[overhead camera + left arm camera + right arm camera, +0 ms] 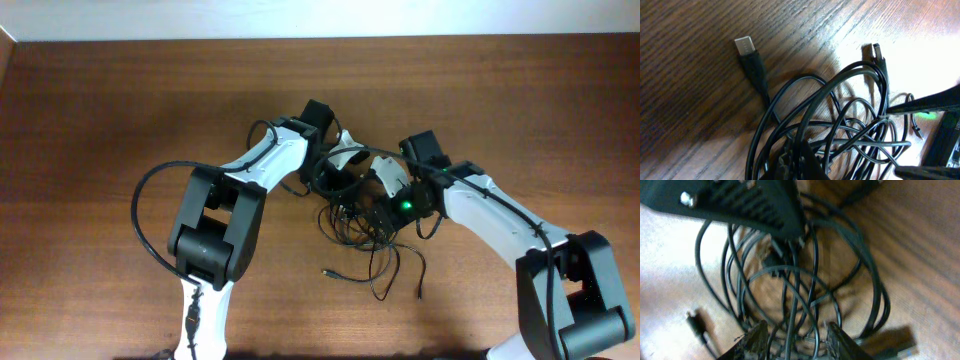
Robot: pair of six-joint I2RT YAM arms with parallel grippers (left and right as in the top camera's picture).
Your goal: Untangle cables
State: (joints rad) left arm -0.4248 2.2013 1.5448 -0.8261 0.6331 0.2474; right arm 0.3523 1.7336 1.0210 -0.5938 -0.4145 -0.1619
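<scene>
The cables (362, 228) lie in a black tangle at the middle of the table, between my two arms. Loose plug ends trail toward the front (330, 272). In the left wrist view my left gripper (797, 150) is shut among a bunch of strands at the bottom edge. A USB plug (745, 47) and a small plug (877, 50) lie free on the wood beyond it. My right gripper (797, 325) stands open over the loops (800, 275). Strands run between its fingers (760, 340) without being pinched. The left gripper's black body (740, 205) fills the top of that view.
The wooden table (120, 100) stretches wide on all sides of the tangle. A thick black cord (150, 195) loops off the left arm. The right arm (500, 215) reaches in from the lower right. A pale strip lies beyond the table's far edge (300, 20).
</scene>
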